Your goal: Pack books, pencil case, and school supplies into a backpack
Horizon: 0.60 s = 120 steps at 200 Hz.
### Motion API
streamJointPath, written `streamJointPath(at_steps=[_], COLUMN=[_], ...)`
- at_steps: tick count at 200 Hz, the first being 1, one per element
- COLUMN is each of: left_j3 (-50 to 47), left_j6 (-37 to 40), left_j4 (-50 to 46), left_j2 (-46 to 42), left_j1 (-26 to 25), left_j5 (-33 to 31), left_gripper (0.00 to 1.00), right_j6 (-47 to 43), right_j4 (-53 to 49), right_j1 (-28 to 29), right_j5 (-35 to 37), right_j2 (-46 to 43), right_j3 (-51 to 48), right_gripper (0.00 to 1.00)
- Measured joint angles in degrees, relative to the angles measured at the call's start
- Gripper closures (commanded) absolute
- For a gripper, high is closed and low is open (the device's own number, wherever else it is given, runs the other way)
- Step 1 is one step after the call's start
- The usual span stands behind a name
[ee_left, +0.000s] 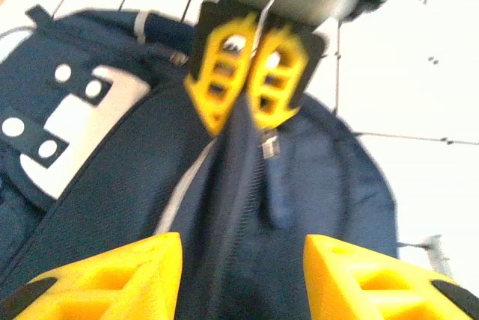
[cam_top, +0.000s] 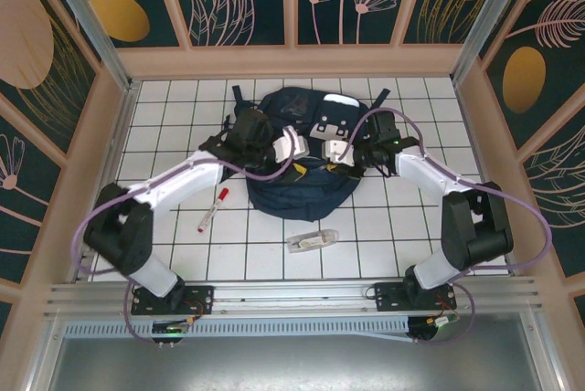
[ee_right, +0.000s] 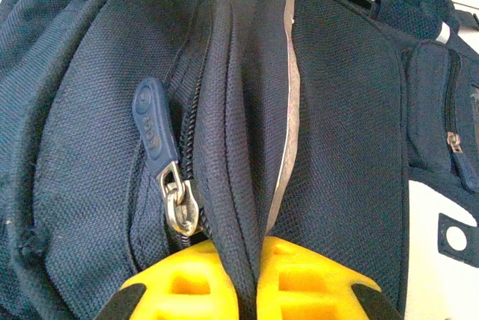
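Closest to the right wrist lens, the yellow fingers (ee_right: 307, 282) of the right tool (ee_right: 247, 279) are pressed together on a raised fold of the navy backpack (ee_right: 90, 148), and the fabric ridge runs up between them. This view gives the fine detail beside the fold: a blue zip pull (ee_right: 152, 122) on a metal slider lies just left of the pinched ridge, and a pale grey stripe (ee_right: 288, 133) runs along its right side. The left wrist view looks the other way. There the left tool (ee_left: 243, 275) has its jaws well apart over the bag's zip line and grips nothing, while the right tool is seen from the front, clamped on the far end of the same fold. The overhead view adds the wider layout. The bag lies mid-way across the white gridded surface (cam_top: 247, 254) with both arms meeting over it. A red-and-white marker pen (cam_top: 212, 209) lies on the tiles to its left, apart from it, and a small clear case (cam_top: 313, 240) lies in front of it, nearer the arm bases
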Motion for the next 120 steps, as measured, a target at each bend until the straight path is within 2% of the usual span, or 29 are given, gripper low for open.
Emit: streamJointPath(at_steps=[15, 33, 87, 120], left_j3=[-5.57, -8.41, -8.46, -6.43], left_j6=[-4.79, -8.31, -9.57, -9.57], left_j4=[4.83, 8.41, 10.36, 10.27], left_j2=[-5.46, -7.34, -2.23, 0.87], left_j1=[-2.36, -5.2, -5.68, -5.68], left_j5=[0.55, 0.28, -6.4, -9.01], left_gripper=[0.56, 0.57, 0.65, 0.65], right_j6=[0.55, 1.27, 1.62, 1.92], right_j4=[0.02, 0.04, 0.04, 0.48], right_j1=[0.0, 0.11, 0.79, 0.96], right_j5=[-0.39, -0.85, -0.83, -0.61], right_j2=[0.0, 0.0, -0.02, -0.7], right_j3=[0.0, 0.0, 0.0, -0.55], right_gripper=[0.99, 1.0, 0.99, 1.0])
